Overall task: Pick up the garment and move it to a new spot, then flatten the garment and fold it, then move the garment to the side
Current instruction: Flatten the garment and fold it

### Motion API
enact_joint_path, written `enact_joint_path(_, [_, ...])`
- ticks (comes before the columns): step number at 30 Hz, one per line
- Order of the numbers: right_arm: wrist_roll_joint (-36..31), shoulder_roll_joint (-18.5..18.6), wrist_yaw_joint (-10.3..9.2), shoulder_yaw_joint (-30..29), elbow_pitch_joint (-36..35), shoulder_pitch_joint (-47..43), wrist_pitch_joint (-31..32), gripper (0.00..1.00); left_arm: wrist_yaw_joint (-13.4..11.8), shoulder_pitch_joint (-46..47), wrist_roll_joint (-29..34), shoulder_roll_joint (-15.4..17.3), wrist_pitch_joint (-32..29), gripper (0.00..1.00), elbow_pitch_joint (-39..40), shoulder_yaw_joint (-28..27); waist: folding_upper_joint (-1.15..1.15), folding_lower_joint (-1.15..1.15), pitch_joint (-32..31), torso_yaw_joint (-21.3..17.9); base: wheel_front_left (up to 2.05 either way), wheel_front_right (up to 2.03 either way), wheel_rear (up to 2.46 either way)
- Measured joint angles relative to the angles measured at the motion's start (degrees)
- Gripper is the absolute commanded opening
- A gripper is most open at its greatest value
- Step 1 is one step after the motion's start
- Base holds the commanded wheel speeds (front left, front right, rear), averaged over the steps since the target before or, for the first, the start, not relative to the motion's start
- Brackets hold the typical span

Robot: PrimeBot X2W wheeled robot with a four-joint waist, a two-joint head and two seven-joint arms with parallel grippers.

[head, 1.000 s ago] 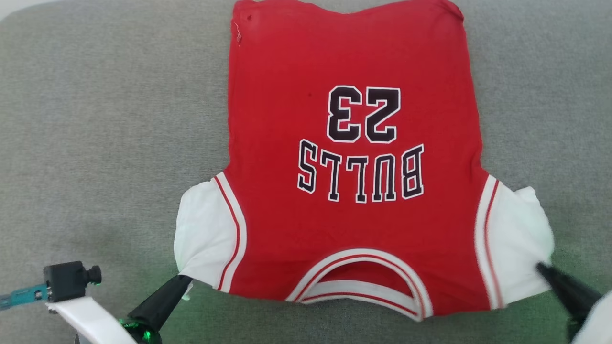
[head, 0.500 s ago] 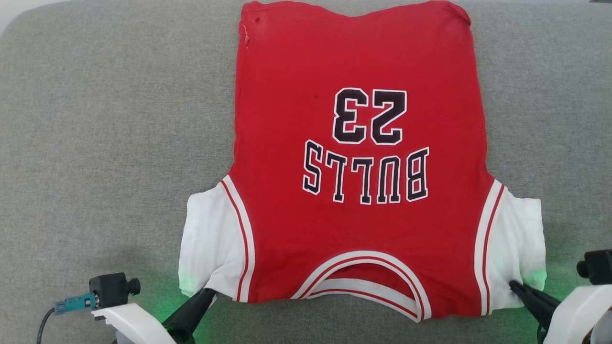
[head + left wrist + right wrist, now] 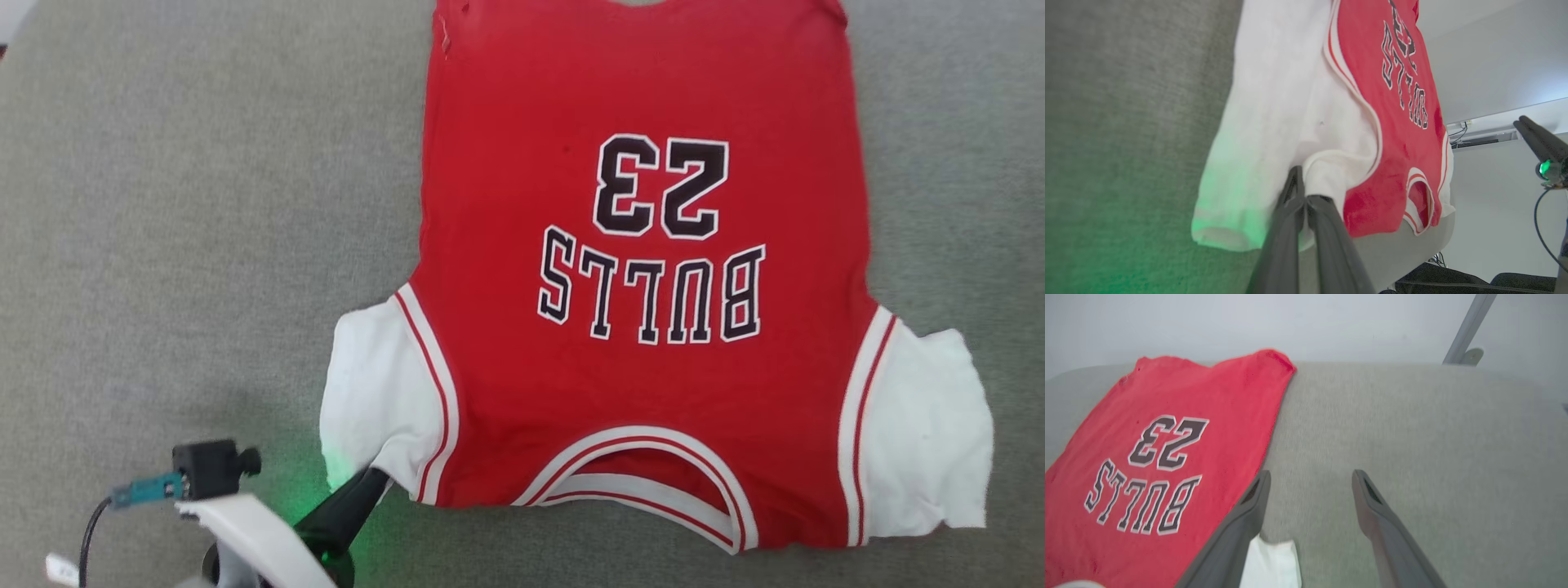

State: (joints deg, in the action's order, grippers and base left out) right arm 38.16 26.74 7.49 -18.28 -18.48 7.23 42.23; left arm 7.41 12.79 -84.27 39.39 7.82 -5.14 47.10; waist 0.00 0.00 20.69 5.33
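you have a grey padded surface (image 3: 163,204) under the work, and the garment (image 3: 645,376) lies flat on it, right of centre in the head view, face up. its hem is at the far side and its striped collar (image 3: 645,482) sits nearest the robot, so the black lettering (image 3: 653,237) reads upside down. the red body is smooth. the white left sleeve (image 3: 367,392) and right sleeve (image 3: 931,441) spread out to either side, each a little wrinkled at the cuff. your left gripper (image 3: 371,483) comes up from the lower left. in the left wrist view its fingers (image 3: 1327,228) are pressed together on a fold at the near edge of that left sleeve, pinching the white cloth. your right gripper (image 3: 1310,475) hangs over bare grey surface just beside the garment's right edge, fingers spread wide with nothing between them. a green glow (image 3: 306,490) tints the surface by the left gripper.
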Motion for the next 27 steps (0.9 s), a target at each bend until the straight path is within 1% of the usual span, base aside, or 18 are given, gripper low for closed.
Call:
enact_joint_path(2, [-0.08,1.27,0.00,0.49,1.29,7.03,2.10,1.00,0.00,1.41,0.58,-0.23,0.09,0.00,0.89,0.40,0.00,0.00,1.19,0.48,0.00,0.00,0.00])
enact_joint_path(5, [-1.23,3.58,0.00,3.90,6.95,17.63,5.54,1.00,0.00,4.27,2.93,-1.00,-0.01,0.00,2.18,1.40,0.00,0.00,3.23,1.62,0.00,0.00,0.00])
enact_joint_path(8, [-2.61,5.16,0.00,6.36,14.77,28.09,8.87,1.00,0.00,7.37,3.70,-2.37,0.36,0.00,3.46,1.92,0.00,0.00,5.14,3.68,0.00,0.00,0.00])
enact_joint_path(11, [-6.48,6.54,0.00,10.06,22.62,37.68,11.73,1.00,0.00,9.57,5.53,-3.14,0.53,0.00,4.78,3.25,0.00,0.00,7.30,5.89,0.00,0.00,0.00])
enact_joint_path(14, [-10.89,8.03,0.00,13.08,30.64,45.03,13.08,1.00,0.00,11.60,6.79,-3.80,0.80,0.00,5.95,4.91,0.00,0.00,9.16,8.55,0.00,0.00,0.00])
enact_joint_path(17, [-14.79,9.00,0.00,15.15,37.78,50.30,14.25,1.00,0.00,13.11,7.23,-4.27,1.37,0.00,7.01,6.12,0.00,0.00,10.68,11.45,0.00,0.00,0.00])
enact_joint_path(20, [-16.55,9.28,0.00,16.17,43.84,53.71,15.64,1.00,0.00,14.61,7.81,-4.63,1.82,0.00,7.92,7.57,0.00,0.00,12.19,14.10,0.00,0.00,0.00])
enact_joint_path(23, [-18.20,9.06,0.00,16.95,48.55,56.43,16.85,1.00,0.00,15.60,8.67,-4.76,2.38,0.00,8.45,9.01,0.00,0.00,13.78,16.13,0.00,0.00,0.00])
enact_joint_path(27, [-19.74,8.80,-0.01,18.48,52.15,59.90,18.69,1.00,0.00,16.80,8.69,-4.71,3.39,0.00,8.92,10.45,0.00,0.00,15.94,17.49,0.00,0.00,0.00])
